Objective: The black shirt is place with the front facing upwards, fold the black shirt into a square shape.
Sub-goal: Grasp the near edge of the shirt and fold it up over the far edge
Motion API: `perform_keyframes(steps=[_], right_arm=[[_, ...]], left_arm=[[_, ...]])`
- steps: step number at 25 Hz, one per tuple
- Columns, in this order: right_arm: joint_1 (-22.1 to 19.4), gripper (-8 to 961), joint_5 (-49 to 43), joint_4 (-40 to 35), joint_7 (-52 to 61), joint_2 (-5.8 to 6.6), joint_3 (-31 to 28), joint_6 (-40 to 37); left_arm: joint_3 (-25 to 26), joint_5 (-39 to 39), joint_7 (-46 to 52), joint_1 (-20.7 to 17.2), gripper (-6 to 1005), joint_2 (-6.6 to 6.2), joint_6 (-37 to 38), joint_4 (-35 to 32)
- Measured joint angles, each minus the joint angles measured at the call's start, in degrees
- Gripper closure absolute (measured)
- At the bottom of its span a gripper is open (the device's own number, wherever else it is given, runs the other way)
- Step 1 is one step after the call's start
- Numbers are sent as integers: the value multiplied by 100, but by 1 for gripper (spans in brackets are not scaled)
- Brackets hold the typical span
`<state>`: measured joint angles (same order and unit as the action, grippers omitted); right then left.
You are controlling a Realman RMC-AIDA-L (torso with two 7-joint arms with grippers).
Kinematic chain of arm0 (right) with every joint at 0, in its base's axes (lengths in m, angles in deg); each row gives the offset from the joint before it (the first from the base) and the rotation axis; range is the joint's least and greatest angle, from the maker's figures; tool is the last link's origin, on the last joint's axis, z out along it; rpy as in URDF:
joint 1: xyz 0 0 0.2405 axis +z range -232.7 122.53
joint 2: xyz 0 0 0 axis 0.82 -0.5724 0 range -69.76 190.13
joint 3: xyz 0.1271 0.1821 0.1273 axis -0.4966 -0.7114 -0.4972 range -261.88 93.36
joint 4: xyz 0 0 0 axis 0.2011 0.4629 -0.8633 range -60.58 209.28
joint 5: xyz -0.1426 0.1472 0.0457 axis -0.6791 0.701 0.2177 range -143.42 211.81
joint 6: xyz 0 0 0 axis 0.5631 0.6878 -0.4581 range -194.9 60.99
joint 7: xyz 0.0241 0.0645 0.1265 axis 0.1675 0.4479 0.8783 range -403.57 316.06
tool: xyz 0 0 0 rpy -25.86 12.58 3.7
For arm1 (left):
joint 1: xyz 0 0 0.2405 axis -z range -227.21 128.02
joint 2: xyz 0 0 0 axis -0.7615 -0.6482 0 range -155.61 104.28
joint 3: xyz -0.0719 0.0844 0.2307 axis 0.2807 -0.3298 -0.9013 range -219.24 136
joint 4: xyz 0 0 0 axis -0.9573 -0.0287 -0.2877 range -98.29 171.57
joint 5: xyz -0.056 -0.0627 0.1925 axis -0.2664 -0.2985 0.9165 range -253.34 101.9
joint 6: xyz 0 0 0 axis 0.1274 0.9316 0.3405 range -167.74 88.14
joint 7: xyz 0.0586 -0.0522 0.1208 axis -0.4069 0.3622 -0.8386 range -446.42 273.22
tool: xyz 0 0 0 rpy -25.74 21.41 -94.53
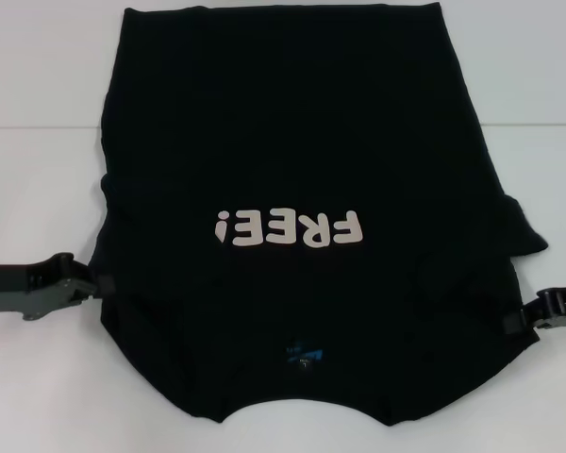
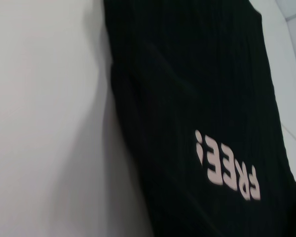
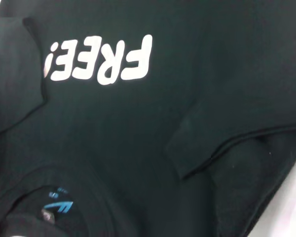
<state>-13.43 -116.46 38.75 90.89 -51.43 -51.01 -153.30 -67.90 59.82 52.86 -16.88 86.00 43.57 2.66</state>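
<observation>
Head view showed the soft, limp black cloth shirt [image 1: 292, 151] spread front-up on the white worktop [image 1: 38, 113]. The left pincer [image 1: 75, 281] and right pincer [image 1: 538, 311] were seen touching its side edges, sensible places for a hold; the left was clenched on the cloth; whether the right was clenched could not be told.

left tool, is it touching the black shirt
Touching. The head view shows the left tool with its tip meeting the black shirt at its left edge, no table showing between them.

This looks like a robot test bench in a lab rather than a home: a plain white table [image 1: 38, 132] with a straight seam across its top fills the head view, with no furniture or household clutter around it. Two black robot arms reach in low from either side toward a single black shirt [image 1: 292, 123] spread flat on it.
</observation>
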Motion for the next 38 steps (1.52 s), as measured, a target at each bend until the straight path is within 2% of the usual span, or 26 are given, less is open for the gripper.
perform_keyframes(steps=[4, 9, 15, 23, 26, 31, 38], right_arm=[[-86, 908, 21, -86, -3, 108, -31, -313], [-263, 908, 22, -317, 23, 173, -47, -758], [-481, 908, -96, -393, -8, 183, 1, -1213], [-848, 909, -152, -465, -143, 195, -122, -1540], [-831, 909, -108, -463, -206, 200, -288, -1545], [-606, 909, 299, -377, -240, 149, -352, -1373], [-245, 909, 944, -287, 17, 127, -361, -449]], left_arm=[[-59, 33, -35, -66, 898, -105, 440, -33], [-64, 58, -131, -159, 895, -182, 1058, -117], [-63, 292, -170, -304, 891, -185, 1619, -297], [-8, 365, -349, -643, 886, -106, 2366, -563], [40, 352, -377, -590, 884, -103, 2337, -514], [45, 344, -205, -185, 880, -106, 1870, -166], [138, 183, 376, 587, 876, -57, 439, 170]])
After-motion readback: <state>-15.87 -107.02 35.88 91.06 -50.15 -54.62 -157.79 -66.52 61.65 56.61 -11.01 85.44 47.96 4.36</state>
